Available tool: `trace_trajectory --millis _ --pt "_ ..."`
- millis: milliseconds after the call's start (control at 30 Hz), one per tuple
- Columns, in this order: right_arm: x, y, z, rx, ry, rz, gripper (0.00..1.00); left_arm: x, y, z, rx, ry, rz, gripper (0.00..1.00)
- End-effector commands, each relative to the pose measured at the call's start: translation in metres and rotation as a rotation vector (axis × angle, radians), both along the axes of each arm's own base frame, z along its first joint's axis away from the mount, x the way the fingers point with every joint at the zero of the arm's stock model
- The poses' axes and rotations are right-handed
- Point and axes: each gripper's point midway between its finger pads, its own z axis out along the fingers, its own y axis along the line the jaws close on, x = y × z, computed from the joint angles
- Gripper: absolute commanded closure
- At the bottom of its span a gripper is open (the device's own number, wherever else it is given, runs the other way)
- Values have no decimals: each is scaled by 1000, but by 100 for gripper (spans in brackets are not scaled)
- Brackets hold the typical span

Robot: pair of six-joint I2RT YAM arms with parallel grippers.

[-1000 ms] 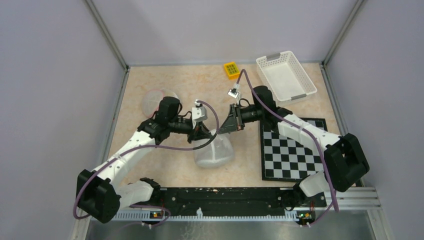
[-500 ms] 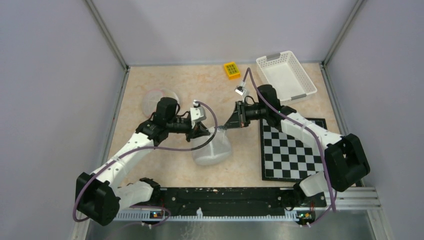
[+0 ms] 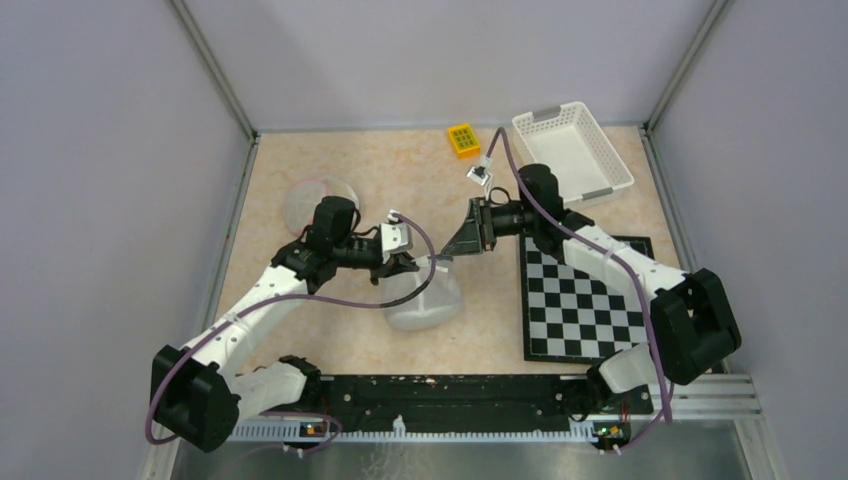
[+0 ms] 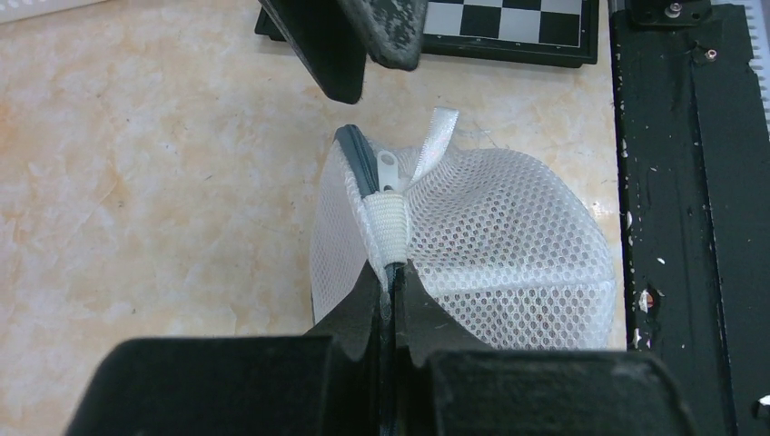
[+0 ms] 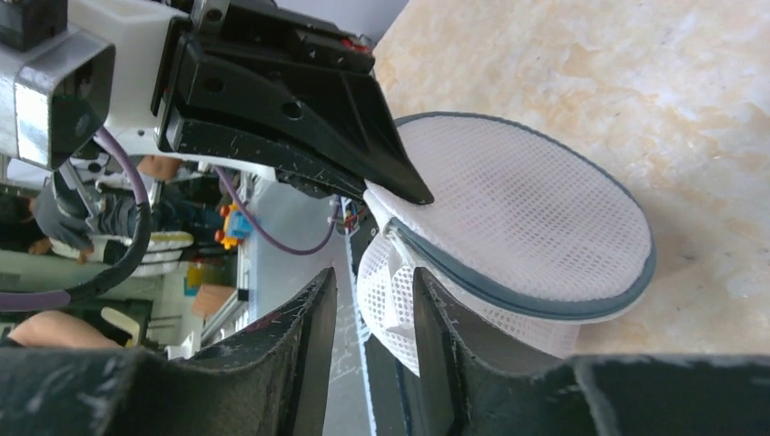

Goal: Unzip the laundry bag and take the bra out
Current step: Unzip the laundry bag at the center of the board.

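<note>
Right gripper [image 3: 447, 255] has spread its jaws since the earlier frame, where they were pressed together at the bag top, and has backed off slightly toward the right. Now they stand apart with nothing between them, just off the zipper pull [image 4: 388, 171] and not touching it. Left gripper [image 4: 390, 272] is pinched tight on the seam of the laundry bag [image 3: 425, 300], at the ribbed end tab, holding that end up.

The bag sits mid-table, near the front rail, and has slid a bit left. The grey zipper [image 5: 545, 304] looks closed all round the dome. The bra is not visible through the mesh, presumably inside.

Judgement: the pull was let go or slipped, so unzipping has barely begun and the right needs a fresh pinch on the pull.

Room: bare table [image 3: 330, 160] lies behind and left of the bag. The checkerboard mat [image 3: 585, 300] lies close on the right, with the white basket [image 3: 570, 150] and yellow block [image 3: 461, 139] well back and the round clear lid [image 3: 318, 198] behind the left arm.
</note>
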Motion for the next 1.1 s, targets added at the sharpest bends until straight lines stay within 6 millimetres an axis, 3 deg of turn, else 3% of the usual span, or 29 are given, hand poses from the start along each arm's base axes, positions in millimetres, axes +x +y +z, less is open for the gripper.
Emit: trace_trajectory --millis 0,267,433,567,800,1067 --pt "-25 9 10 20 -59 90 65 -3 -4 19 -42 -67 -56 100" --pt "-17 16 -2 -26 -51 71 68 -9 -7 29 -64 -75 -76 100" --pt "-16 19 -6 -38 -37 61 60 -13 -10 30 -69 -78 -96 100" --pt "-14 18 -9 -49 -35 46 59 -14 -11 30 -69 -84 -104 100" --pt "-21 27 1 -15 -40 98 60 -13 -14 30 -61 -95 -110 100" --pt "-21 31 -3 -17 -28 98 64 -12 -20 34 -70 -96 -114 100"
